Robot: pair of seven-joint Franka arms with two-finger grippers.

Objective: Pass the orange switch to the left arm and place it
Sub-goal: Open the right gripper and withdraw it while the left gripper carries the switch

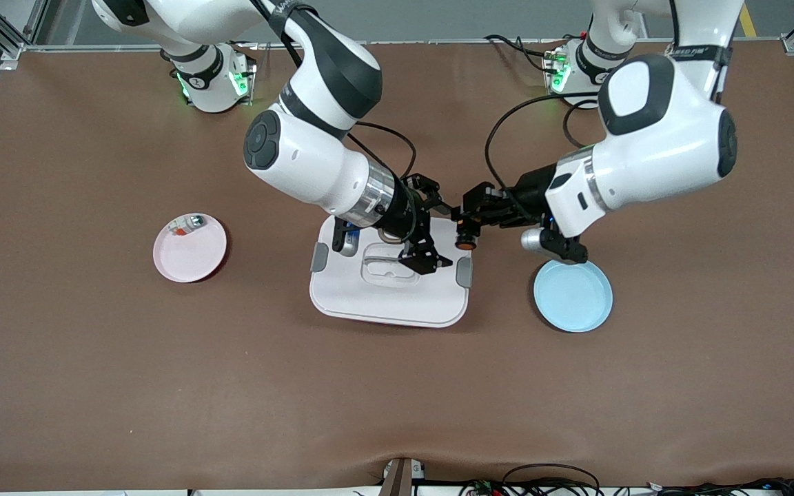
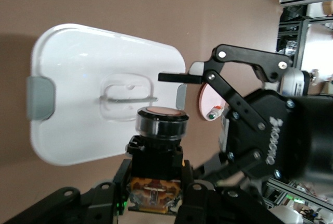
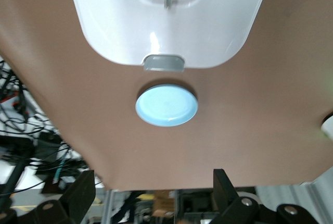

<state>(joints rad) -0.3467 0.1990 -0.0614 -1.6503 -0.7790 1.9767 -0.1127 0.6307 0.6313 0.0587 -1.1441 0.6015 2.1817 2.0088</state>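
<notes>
Front view shows me the left gripper (image 1: pixel 467 219) clenched on the orange switch (image 1: pixel 466 242) above the box (image 1: pixel 390 293) edge, right gripper (image 1: pixel 438 233) released beside it; left wrist confirms my grasp on it (image 2: pixel 160 125); right wrist shows fingers (image 3: pixel 226 187) spread.

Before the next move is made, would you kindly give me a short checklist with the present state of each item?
1. Left end effector shut on the small black cylindrical switch with the round orange end: ok.
2. Right end effector open with nothing between its fingers: ok.
3. Switch held in the air, not resting on the large white lidded box: ok.
4. Light blue round plate, toward the left arm's end of the table, with nothing lying on it: ok.
5. Enough room between the two end effectors, close together over the box's edge, for the left to draw away: cannot tell.
</notes>
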